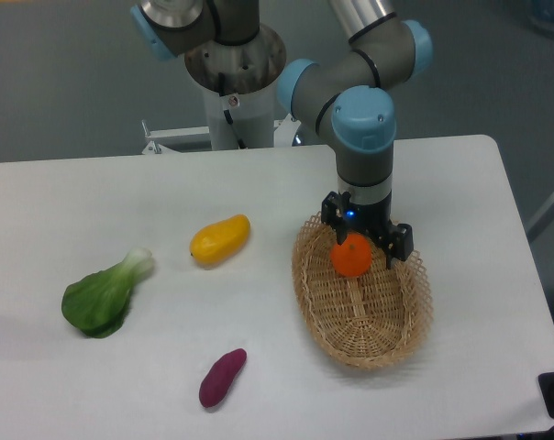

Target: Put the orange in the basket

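Nearest us, a purple sweet potato (222, 378) lies on the white table (460, 183). Farther back we see a leafy green (103, 295) at the left and a yellow fruit (220, 238) toward the middle. At the right sits the oval wicker basket (361, 341). At its far end we find the orange (351, 256), small, round, smooth and bright, resting below the open fingers of the gripper (360, 249), within the basket's rim.

Silver-grey tubular arm (350, 78) with pale blue joint caps, ending in a black claw (364, 240).
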Controlling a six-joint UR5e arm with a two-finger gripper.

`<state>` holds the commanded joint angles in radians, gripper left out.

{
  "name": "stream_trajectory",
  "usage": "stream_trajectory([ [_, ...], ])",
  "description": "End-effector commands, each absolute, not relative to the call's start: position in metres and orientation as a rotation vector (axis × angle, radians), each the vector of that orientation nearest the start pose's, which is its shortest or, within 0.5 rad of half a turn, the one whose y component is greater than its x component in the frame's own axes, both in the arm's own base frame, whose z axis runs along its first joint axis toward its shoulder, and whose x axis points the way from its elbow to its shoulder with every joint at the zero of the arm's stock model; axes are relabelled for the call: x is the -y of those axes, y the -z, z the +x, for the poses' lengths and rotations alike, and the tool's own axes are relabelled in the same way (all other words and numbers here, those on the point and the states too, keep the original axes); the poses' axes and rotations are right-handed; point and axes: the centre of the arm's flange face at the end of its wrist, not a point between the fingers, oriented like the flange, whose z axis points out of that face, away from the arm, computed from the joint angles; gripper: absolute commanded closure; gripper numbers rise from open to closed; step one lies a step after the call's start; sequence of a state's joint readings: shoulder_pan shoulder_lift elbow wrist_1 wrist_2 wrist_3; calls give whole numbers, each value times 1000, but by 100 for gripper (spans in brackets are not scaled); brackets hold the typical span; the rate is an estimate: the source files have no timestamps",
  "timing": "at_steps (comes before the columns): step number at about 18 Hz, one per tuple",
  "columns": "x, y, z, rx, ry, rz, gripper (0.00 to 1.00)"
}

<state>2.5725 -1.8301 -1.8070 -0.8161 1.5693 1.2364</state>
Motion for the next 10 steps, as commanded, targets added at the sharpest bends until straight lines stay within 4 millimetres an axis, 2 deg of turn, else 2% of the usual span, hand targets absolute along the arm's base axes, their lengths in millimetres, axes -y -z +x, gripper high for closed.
stream_trajectory([
  [10,-424,-328,-416,-358,-384,-2971,0],
])
